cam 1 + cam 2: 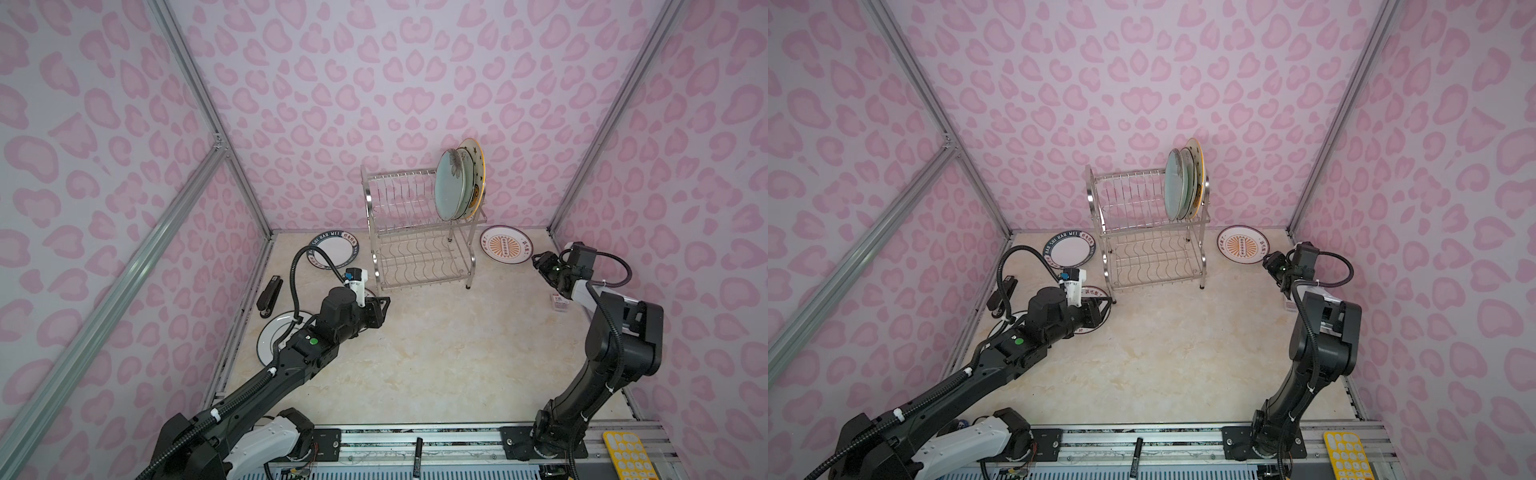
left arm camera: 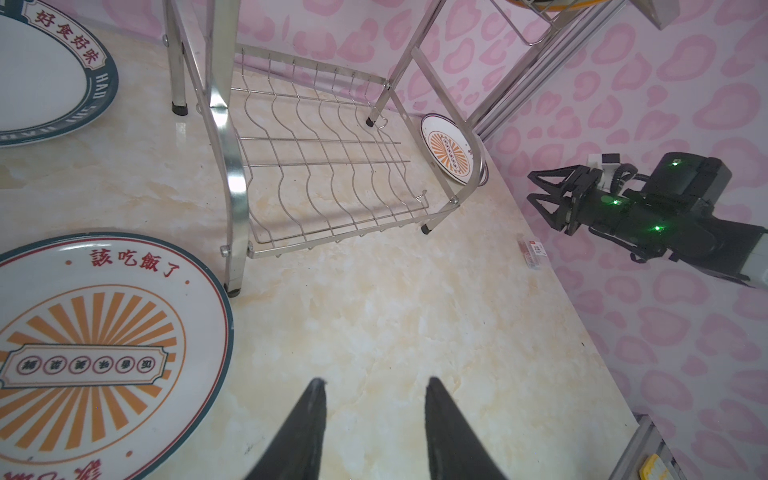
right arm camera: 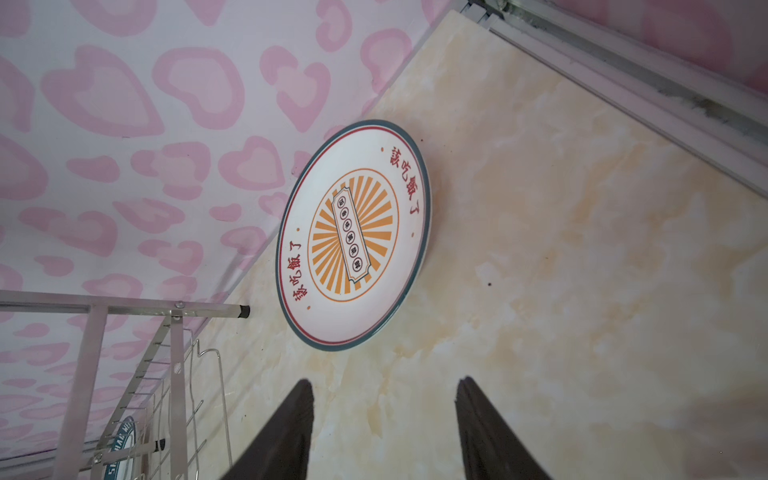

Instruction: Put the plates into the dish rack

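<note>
Stainless-steel two-tier wire dish rack, rear of cream marble-look tabletop. Pale teal round plate and orange-rimmed star plate stand on edge in its upper tier.

Flat on tabletop:
- navy-lettered white plate, left of rack
- orange-sunburst plate, right of rack
- second sunburst plate and black-ringed white plate, front-left

Left gripper: partly spread, empty, beside second sunburst plate.
Right gripper: spread, empty, facing orange-sunburst plate.

2 high overviews, 2 low wrist views, common rack
</note>
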Controlling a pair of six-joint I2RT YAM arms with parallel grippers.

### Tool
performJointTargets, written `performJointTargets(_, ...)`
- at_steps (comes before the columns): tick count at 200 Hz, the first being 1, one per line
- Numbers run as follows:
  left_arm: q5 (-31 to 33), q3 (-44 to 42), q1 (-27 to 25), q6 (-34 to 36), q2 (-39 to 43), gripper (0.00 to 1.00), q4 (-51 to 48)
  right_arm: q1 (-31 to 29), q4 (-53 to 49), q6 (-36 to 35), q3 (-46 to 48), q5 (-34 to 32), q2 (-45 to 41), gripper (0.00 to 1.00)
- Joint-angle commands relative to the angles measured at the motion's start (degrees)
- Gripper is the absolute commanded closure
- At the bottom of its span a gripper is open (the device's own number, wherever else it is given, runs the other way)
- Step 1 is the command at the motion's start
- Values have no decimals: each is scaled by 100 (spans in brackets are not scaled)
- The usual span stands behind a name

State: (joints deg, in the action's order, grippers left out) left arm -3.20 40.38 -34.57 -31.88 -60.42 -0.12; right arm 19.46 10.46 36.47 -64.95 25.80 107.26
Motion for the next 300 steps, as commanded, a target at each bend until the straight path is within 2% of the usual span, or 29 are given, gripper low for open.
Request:
performJointTargets(1, 21, 48, 3, 66, 44, 58, 54, 40, 59, 142, -141, 240, 264, 45)
performJointTargets(84, -3, 56, 5, 77, 2, 58, 48, 57, 279, 469, -460, 535, 1026, 45)
performJointTargets(153, -47, 64, 3, 59, 13, 58, 39, -30, 290, 655, -871, 351, 1497, 47)
performJointTargets(240, -19, 42, 3, 33, 76, 58, 10, -262, 55, 895, -1730, 274, 2170, 56)
performJointTargets(300, 12, 27, 3, 50, 104, 58, -40, -331, 131, 1107, -1896, 282, 2365, 63)
